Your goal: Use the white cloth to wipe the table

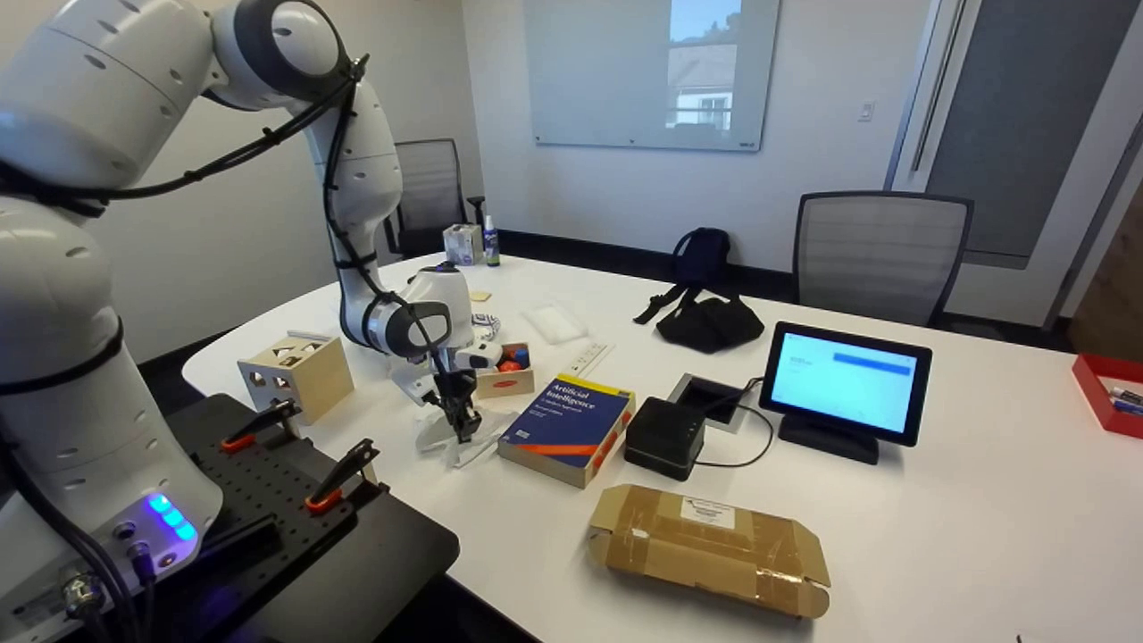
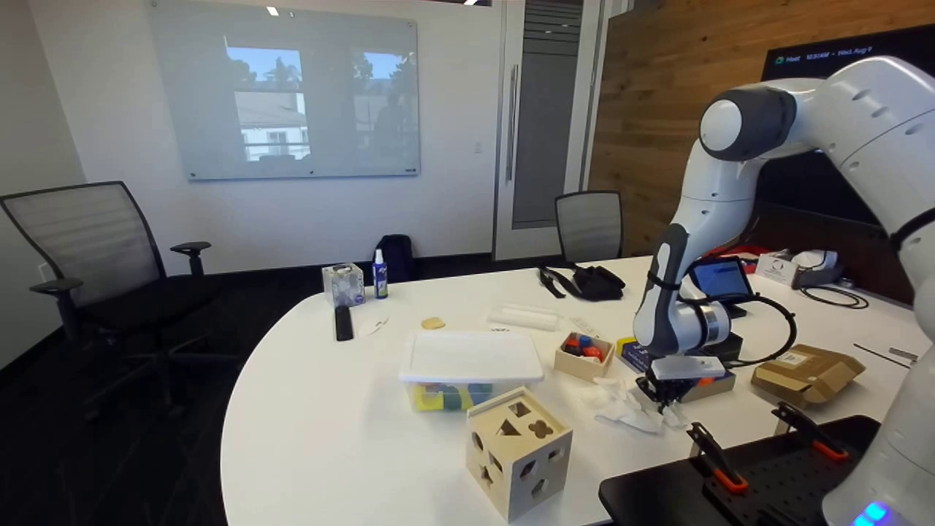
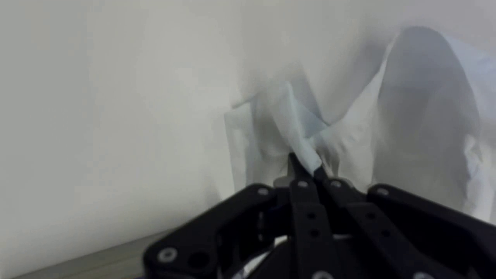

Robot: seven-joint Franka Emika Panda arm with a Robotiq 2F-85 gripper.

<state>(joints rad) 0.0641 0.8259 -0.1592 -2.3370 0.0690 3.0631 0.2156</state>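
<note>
The claw [image 3: 307,167] is all but closed, a fold of the cloth [image 3: 354,149] pinched between its tips; only the wrist view shows this grip clearly. There, the cloth runs from the tips toward 11 o'clock in a small fold and toward 2 o'clock in a large loop. In both exterior views it lies crumpled on the table [image 2: 329,409] under the claw.

In an exterior view a white-lidded tub [image 2: 471,358] stands near the claw's 9 o'clock and a wall screen [image 2: 811,179], toward 1 o'clock, reads "Meet" and "Wed, Aug 9". In an exterior view the book [image 1: 571,424] at the claw's 3 o'clock reads "Artificial Intelligence" and "A Modern Approach"; the label [image 1: 710,512] on the carton [image 1: 705,554] at 4 o'clock is too small to read.
</note>
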